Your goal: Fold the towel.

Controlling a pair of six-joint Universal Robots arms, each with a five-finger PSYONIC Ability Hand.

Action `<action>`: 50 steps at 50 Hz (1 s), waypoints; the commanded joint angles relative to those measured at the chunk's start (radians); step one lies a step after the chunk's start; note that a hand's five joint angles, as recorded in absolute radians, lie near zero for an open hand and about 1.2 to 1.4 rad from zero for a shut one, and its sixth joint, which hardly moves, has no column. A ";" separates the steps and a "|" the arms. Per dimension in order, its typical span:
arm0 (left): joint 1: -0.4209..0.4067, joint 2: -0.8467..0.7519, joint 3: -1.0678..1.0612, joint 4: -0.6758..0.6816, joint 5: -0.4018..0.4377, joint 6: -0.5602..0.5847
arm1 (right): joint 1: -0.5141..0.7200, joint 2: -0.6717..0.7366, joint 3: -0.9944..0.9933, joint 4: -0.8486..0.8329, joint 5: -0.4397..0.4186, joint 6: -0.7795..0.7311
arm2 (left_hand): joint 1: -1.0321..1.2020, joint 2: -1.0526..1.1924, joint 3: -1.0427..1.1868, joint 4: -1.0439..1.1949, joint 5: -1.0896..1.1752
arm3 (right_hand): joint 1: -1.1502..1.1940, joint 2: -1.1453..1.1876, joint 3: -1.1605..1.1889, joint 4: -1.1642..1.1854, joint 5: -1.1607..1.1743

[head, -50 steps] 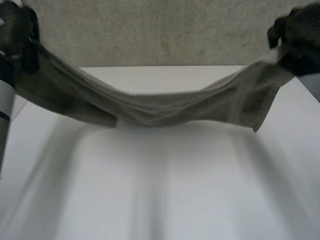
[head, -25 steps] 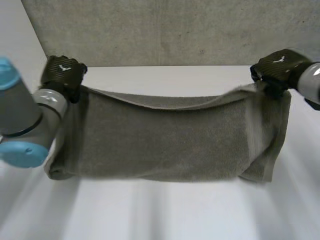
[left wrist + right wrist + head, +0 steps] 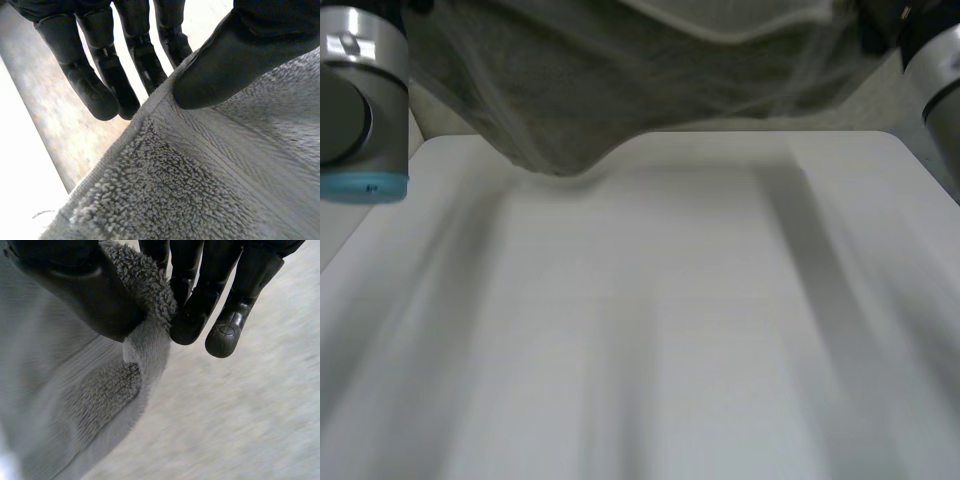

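Towel [image 3: 620, 80] held high: the grey-green terry cloth runs along the top of the head view, from the upper left to the upper right of the frame, above the far edge of the white table [image 3: 650, 330]. It sags in loose folds. Its lowest bulge hangs left of centre, right at the table's far edge, and I cannot tell whether it touches the tabletop there. The left arm [image 3: 360, 100], grey with a light-blue cap, stands at the upper left of the frame, and the right arm [image 3: 935, 80] comes in at the upper right. Up close, the left hand [image 3: 235, 55] has the towel by its hemmed edge. The thumb lies on the cloth right at the hem and the fingers [image 3: 95, 80] run nearly straight on the other side, so the edge is pinched between them. The right hand [image 3: 85, 295] grips its end likewise. Its thumb presses a bunched bit of looped pile against the fingertips [image 3: 192, 315], one finger stands clear just beside the cloth, and the rest of the towel hangs away from the thumb.
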 commanded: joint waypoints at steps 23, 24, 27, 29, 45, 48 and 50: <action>0.002 -0.022 -0.769 -0.047 0.172 0.334 | -0.128 0.068 0.469 0.260 -0.104 -0.025 | -0.063 -0.111 -0.155 -0.132 -0.290 | 0.072 0.080 0.052 0.058 0.067; 0.002 -0.022 -0.769 -0.047 0.172 0.334 | -0.129 0.068 0.469 0.260 -0.104 -0.025 | -0.063 -0.111 -0.155 -0.132 -0.290 | 0.072 0.080 0.052 0.058 0.067; 0.006 -0.010 -0.792 -0.047 0.168 0.339 | -0.162 0.041 0.485 0.260 -0.101 -0.022 | -0.063 -0.111 -0.155 -0.132 -0.290 | 0.072 0.080 0.052 0.058 0.067; 0.012 0.004 -0.797 -0.047 0.165 0.339 | -0.173 0.037 0.491 0.259 -0.104 -0.019 | -0.063 -0.111 -0.155 -0.132 -0.290 | 0.072 0.080 0.052 0.058 0.067; 0.033 -0.054 -0.789 -0.043 0.171 0.339 | -0.179 0.043 0.512 0.251 -0.110 -0.014 | -0.682 -0.730 -0.774 -0.751 -0.909 | 0.072 0.080 0.052 0.058 0.067; 0.035 -0.059 -0.786 -0.038 0.172 0.339 | -0.179 0.043 0.514 0.245 -0.110 -0.014 | -0.682 -0.730 -0.774 -0.751 -0.909 | 0.072 0.080 0.052 0.058 0.067; 0.044 -0.073 -0.779 -0.035 0.172 0.339 | -0.179 0.043 0.517 0.239 -0.110 -0.014 | -0.679 -0.727 -0.771 -0.748 -0.906 | 0.072 0.080 0.052 0.058 0.067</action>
